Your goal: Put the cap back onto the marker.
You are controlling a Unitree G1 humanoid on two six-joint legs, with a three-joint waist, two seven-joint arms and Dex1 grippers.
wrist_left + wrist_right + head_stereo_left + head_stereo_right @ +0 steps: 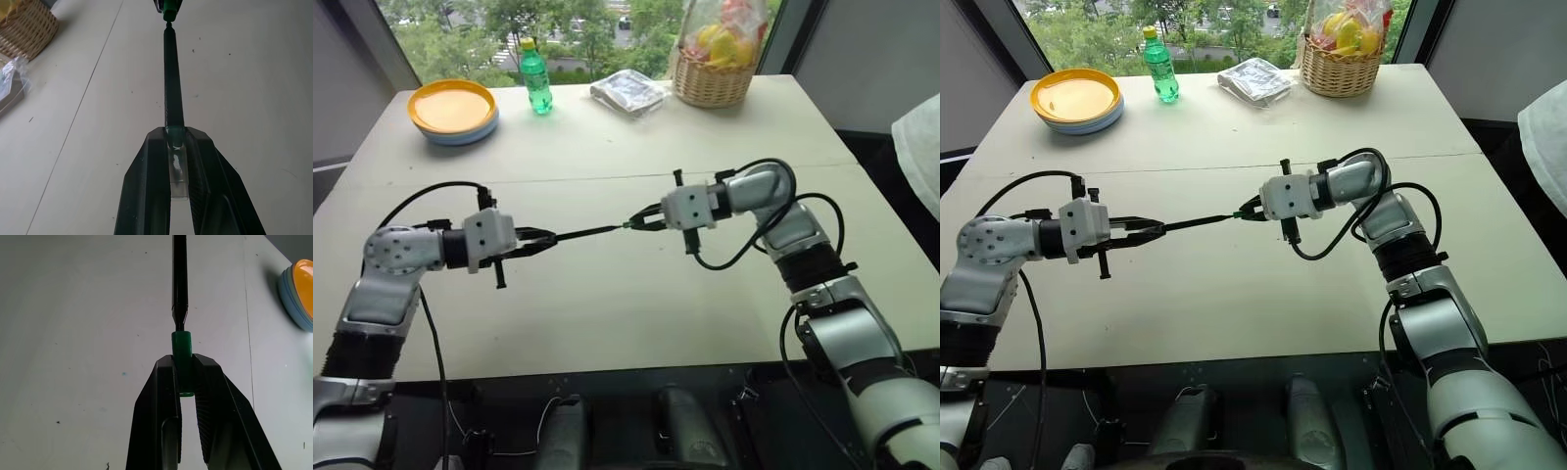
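Above the middle of the table my left gripper [548, 238] is shut on the rear end of the marker [585, 233], a long dark stick held nearly level and pointing right. My right gripper [636, 221] faces it, shut on the small green cap [182, 346]. The marker's thin tip enters the cap's open end [168, 9]. In the left wrist view the marker [172, 83] runs straight away from my fingers [146, 186] to the cap. In the right wrist view the marker [179, 279] meets the cap just past my fingers [210, 401].
At the table's far edge stand a yellow plate on blue plates [453, 110], a green drink bottle [536, 78], a clear plastic packet [626, 93] and a wicker basket of wrapped fruit [715, 73]. A person's white sleeve [920, 147] shows at the right.
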